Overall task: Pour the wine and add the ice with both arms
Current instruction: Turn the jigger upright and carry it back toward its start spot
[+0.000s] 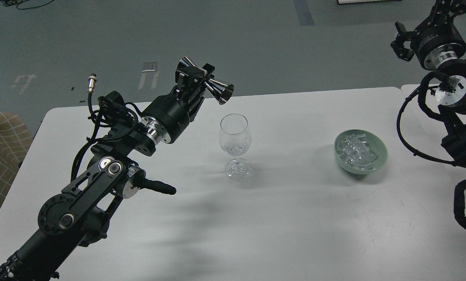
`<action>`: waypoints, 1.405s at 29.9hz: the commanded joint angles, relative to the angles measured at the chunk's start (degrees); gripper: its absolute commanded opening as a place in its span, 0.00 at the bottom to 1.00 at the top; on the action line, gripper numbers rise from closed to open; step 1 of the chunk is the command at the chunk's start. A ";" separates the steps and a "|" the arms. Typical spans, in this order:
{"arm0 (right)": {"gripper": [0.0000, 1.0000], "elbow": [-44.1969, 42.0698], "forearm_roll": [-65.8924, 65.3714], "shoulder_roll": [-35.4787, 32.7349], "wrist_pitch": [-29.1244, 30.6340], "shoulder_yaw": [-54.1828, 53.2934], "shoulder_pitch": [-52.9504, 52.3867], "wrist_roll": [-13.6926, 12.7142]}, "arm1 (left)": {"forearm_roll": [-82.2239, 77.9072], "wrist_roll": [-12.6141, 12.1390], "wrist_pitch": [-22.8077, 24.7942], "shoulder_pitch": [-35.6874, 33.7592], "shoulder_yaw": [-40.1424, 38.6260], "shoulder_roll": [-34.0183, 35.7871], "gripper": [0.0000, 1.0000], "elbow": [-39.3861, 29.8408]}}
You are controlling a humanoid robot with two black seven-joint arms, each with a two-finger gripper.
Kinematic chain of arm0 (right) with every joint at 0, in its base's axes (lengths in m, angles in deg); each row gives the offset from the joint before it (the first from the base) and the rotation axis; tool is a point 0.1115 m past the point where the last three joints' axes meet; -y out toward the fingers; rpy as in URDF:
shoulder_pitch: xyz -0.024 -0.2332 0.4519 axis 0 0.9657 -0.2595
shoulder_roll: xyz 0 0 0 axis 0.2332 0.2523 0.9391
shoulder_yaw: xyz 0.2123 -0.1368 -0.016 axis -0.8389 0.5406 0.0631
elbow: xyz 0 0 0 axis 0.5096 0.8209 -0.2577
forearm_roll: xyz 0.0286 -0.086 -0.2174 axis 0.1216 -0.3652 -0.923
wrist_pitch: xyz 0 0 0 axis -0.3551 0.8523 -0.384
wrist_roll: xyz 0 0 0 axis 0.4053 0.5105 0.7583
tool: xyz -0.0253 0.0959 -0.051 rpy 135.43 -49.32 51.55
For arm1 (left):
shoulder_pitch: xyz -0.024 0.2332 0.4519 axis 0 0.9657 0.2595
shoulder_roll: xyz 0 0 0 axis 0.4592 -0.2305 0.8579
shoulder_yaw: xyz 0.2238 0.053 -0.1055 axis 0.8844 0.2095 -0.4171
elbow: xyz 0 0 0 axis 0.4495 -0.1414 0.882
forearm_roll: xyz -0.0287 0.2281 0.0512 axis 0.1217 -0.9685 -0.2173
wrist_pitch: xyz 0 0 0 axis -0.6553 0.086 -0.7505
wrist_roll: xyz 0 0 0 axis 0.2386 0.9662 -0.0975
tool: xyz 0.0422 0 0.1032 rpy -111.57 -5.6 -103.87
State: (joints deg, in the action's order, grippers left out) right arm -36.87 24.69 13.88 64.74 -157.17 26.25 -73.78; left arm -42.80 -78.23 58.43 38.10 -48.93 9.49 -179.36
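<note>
Black arms (80,195), silver rings, looped cables

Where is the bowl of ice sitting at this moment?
In the head view, the green bowl holding the ice sits on the right half of the white table, right of the wine glass and apart from it.

Robotics lab, bare grey floor (233,43) with tape marks (149,67) and loose cables (20,4), plain white table (295,218) as test bench, checked fabric seat (0,152) at left edge
</note>
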 commanded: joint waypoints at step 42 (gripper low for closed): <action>1.00 1.58 -0.79 -2.30 -1.41 7.21 0.52 -0.26 | 57.18 0.33 20.66 2.26 -32.77 -3.47 0.00 48.64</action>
State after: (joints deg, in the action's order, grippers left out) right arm -35.80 23.88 13.85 63.34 -150.02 26.39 -73.85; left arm 12.52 -78.85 75.77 42.92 -81.70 4.65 -137.82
